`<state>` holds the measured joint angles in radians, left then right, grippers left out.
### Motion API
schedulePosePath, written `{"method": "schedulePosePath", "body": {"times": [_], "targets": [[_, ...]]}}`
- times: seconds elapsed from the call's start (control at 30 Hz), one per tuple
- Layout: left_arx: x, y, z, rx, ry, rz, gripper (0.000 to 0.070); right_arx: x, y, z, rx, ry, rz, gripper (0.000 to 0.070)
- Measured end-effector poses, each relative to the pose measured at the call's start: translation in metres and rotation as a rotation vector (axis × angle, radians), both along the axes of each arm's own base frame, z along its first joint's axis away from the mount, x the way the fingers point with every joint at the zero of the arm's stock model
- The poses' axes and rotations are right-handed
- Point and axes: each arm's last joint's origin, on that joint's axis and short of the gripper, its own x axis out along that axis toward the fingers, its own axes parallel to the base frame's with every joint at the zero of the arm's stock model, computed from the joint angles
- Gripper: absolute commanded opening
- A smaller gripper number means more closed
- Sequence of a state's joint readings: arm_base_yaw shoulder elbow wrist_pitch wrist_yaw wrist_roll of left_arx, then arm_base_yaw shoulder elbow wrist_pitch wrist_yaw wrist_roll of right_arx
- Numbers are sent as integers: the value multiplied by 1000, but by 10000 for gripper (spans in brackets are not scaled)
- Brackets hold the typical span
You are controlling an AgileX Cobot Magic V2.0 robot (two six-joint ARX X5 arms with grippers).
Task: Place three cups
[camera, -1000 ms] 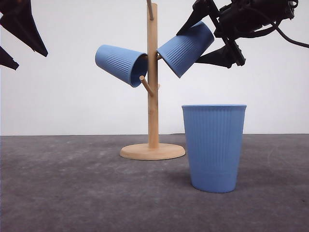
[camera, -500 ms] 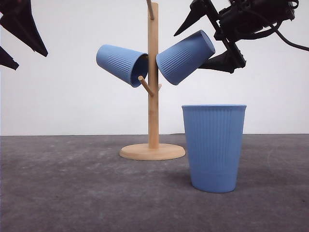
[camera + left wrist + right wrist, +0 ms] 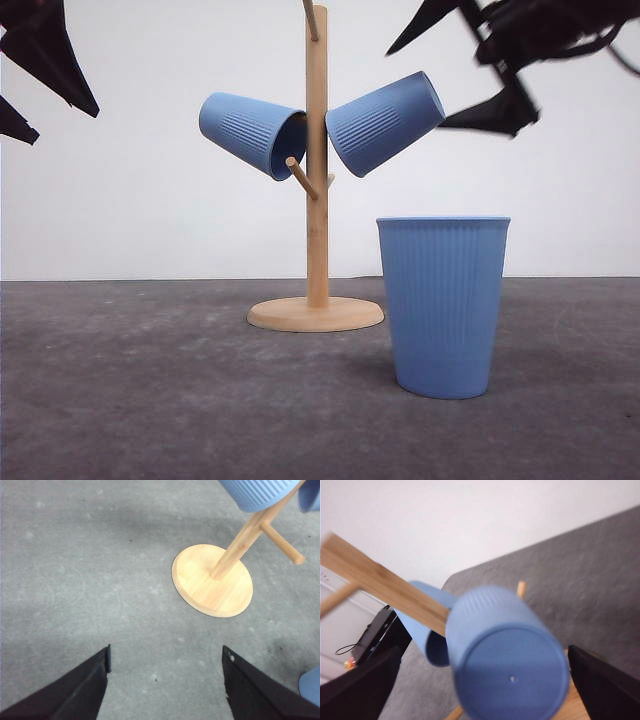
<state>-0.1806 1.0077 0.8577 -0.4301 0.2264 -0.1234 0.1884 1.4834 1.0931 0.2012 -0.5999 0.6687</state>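
Two ribbed blue cups (image 3: 252, 130) (image 3: 385, 122) tilted, third (image 3: 443, 305) upright.

The right hand (image 3: 478, 62) has let go of the right-side cup (image 3: 385, 122) and drawn back, fingers spread.

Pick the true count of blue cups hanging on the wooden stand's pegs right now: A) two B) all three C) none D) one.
A: the left cup and right cup hang on the wooden stand; the third cup stands upright on the table.
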Motion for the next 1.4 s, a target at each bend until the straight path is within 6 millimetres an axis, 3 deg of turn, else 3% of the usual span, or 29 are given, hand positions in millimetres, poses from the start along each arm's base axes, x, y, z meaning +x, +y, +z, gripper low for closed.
{"method": "schedulePosePath", "body": {"times": [0.2,0.4,0.6,0.73,0.87,1.33,1.4], "targets": [[0,0,0,0,0,0,418,-33,-22,21,-149,-9,-77,687],[0,0,0,0,1,0,418,-82,-37,37,-332,-4,-57,678],[0,0,-1,1,7,0,418,-113,-41,22,-432,235,6,663],[-1,0,-1,3,16,0,419,-120,-31,7,-506,379,70,624],[-1,0,-2,4,22,0,419,-121,-19,3,-595,381,70,619],[-1,0,-2,4,23,0,419,-96,39,-46,-803,485,191,564],[-1,0,-2,4,23,0,419,-91,45,-53,-826,495,192,512]]}}
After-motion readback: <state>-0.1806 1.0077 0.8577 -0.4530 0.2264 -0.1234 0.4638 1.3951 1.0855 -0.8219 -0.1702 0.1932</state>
